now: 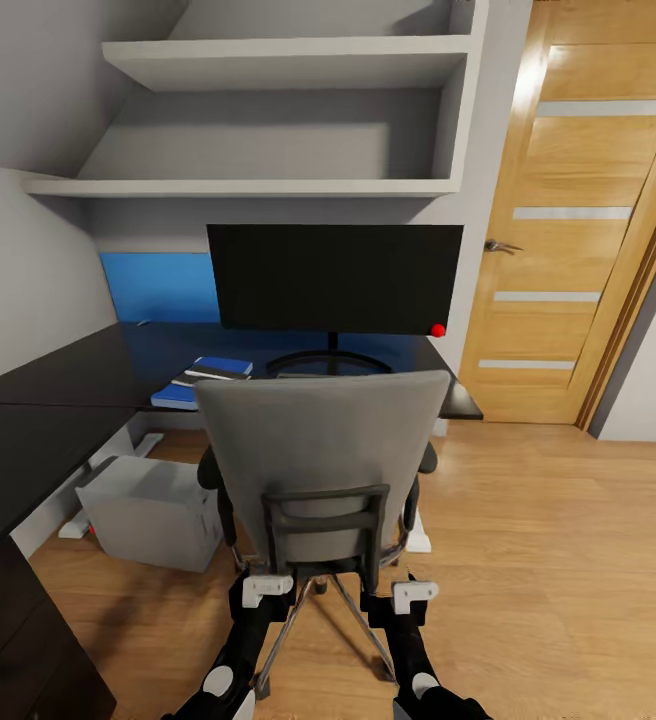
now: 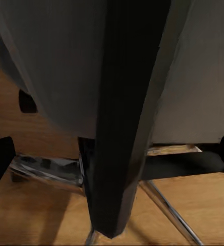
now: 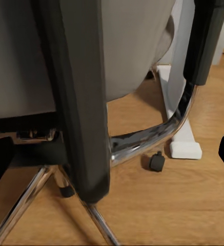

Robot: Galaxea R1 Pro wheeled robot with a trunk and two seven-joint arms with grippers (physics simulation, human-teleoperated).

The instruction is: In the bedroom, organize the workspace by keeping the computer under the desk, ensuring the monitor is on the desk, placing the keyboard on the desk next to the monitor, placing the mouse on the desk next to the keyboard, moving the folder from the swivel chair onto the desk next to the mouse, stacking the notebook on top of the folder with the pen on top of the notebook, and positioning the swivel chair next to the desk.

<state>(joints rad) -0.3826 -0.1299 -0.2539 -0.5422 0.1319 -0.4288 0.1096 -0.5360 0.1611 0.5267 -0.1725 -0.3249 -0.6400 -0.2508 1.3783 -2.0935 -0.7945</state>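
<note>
Both tools sit just behind the swivel chair (image 1: 323, 460), left tool (image 1: 266, 590) and right tool (image 1: 413, 595); I cannot tell their spread. Chair faces the bench (image 1: 58, 385) under the monitor (image 1: 334, 277).

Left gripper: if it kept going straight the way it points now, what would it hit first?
Most likely the black back-support strut of the swivel chair. In the left wrist view it stands dead ahead between the left gripper fingers, close up, with the grey backrest just behind. Exact depth is unclear.
</note>
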